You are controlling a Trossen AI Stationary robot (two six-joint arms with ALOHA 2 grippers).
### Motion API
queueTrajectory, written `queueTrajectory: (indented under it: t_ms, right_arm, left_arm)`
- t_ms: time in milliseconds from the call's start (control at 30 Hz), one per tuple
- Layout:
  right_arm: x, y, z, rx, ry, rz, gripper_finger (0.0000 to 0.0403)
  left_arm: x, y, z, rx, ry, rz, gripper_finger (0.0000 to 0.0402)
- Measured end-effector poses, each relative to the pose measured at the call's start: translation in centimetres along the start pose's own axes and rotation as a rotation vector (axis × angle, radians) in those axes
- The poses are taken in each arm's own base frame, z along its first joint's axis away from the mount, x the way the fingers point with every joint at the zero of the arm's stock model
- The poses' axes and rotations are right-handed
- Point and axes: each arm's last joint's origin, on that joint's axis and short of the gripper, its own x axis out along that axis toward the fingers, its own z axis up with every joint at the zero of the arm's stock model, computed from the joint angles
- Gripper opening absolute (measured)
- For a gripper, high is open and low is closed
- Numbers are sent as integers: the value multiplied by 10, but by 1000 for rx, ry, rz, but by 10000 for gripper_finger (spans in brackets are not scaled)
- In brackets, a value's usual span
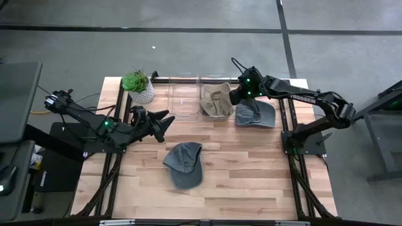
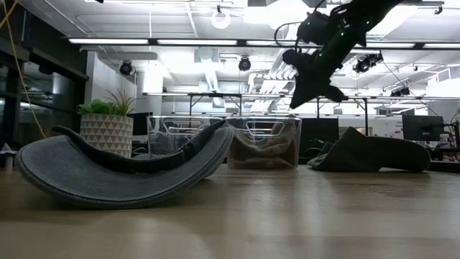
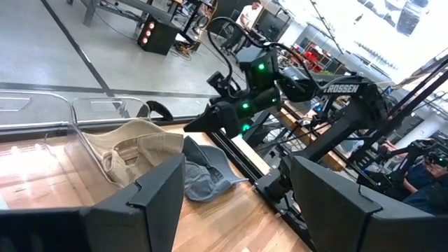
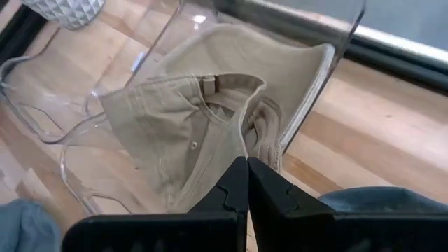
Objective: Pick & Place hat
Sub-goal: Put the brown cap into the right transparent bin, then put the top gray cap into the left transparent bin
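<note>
A tan hat (image 1: 217, 100) lies crumpled inside a clear bin (image 1: 212, 81) at the table's far side; the right wrist view shows it (image 4: 203, 126) from just above. My right gripper (image 1: 235, 98) is shut and hovers over that bin's right edge, clear of the hat (image 2: 300, 97). A blue-grey hat (image 1: 256, 114) lies on the table just right of the bin. Another grey-blue hat (image 1: 185, 164) rests crown-down at the table's middle (image 2: 122, 169). My left gripper (image 1: 164, 119) is open and waits at the table's left, pointing right, left of both bins.
A second clear bin (image 1: 184, 97) stands left of the tan hat's bin. A potted plant (image 1: 139, 88) sits at the far left corner. Bare wood (image 1: 251, 176) stretches along the near half around the middle hat. The arms' frames flank both table sides.
</note>
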Motion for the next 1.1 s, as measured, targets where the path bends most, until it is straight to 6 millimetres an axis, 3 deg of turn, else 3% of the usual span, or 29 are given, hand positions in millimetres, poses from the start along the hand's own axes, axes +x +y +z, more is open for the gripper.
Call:
queueTrajectory:
  t_ms: [267,667,933,1100]
  right_arm:
    - [-32,3,2,-77,-56,42,0]
    - [-81,-4,-20,-216,40,46,0]
    - [-91,-6,-32,-343,154,113,12]
    - [-92,-6,-40,-517,229,194,32]
  left_arm:
    - [0,0,0,2,2,0,241]
    - [0,0,0,3,10,-7,241]
    - [0,0,0,3,11,-8,241]
    - [0,0,-1,3,26,-23,241]
